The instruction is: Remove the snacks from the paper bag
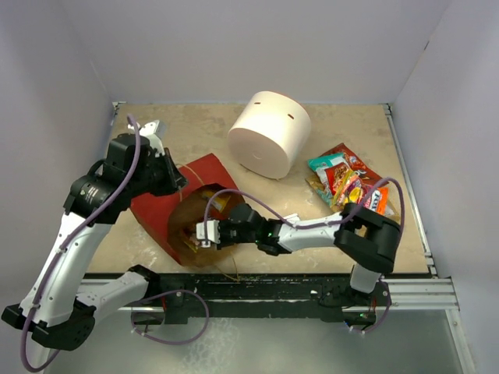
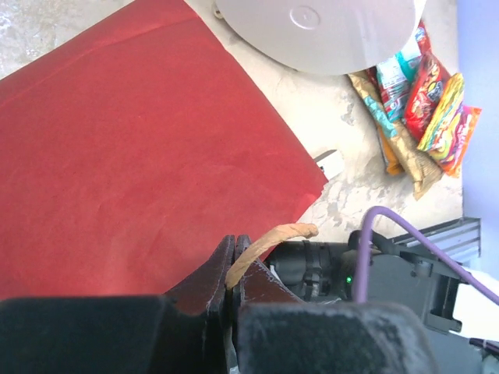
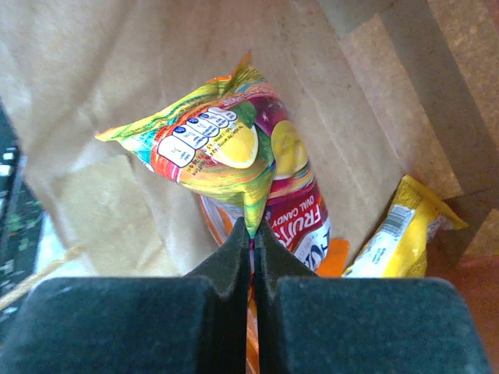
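The paper bag (image 1: 160, 204) lies on its side, red outside (image 2: 132, 148), its brown mouth facing the arms. My left gripper (image 2: 232, 243) is shut on its twine handle (image 2: 273, 235) at the bag's upper rim (image 1: 175, 181). My right gripper (image 1: 199, 233) reaches into the mouth. Inside, over the brown paper (image 3: 93, 70), it (image 3: 252, 230) is shut on the corner of a yellow-green-red snack packet (image 3: 214, 148). A red-and-white candy packet (image 3: 300, 218) lies under that one, and a yellow packet (image 3: 401, 230) sits to the right. Several snacks (image 1: 349, 183) lie piled on the table at the right (image 2: 425, 101).
A big white cylinder (image 1: 270, 133) lies on its side behind the bag, between it and the snack pile (image 2: 327, 31). A small pale bracket (image 2: 328, 163) lies by the bag's far corner. White walls enclose the table on three sides. The right arm (image 1: 312, 230) stretches across the front.
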Robot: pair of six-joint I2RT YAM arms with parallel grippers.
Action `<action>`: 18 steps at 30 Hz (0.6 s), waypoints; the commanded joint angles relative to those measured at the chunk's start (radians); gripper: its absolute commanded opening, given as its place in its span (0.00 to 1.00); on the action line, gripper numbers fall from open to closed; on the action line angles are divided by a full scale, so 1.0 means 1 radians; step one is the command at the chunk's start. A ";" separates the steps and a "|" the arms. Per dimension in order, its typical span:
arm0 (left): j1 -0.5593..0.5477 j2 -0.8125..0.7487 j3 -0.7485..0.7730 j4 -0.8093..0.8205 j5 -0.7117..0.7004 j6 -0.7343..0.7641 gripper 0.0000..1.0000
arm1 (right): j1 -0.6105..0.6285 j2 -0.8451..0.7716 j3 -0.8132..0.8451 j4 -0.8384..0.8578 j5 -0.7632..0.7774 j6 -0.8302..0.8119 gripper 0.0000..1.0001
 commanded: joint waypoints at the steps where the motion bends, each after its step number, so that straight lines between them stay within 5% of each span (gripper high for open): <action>1: -0.004 -0.046 -0.043 0.107 -0.021 -0.120 0.00 | 0.004 -0.166 -0.005 -0.087 -0.115 0.071 0.00; 10: -0.004 -0.039 -0.058 0.098 -0.065 -0.107 0.00 | 0.005 -0.442 0.101 -0.558 -0.268 0.062 0.00; 18: -0.004 -0.018 -0.055 0.088 -0.081 -0.065 0.00 | -0.004 -0.641 0.282 -0.804 0.033 -0.072 0.00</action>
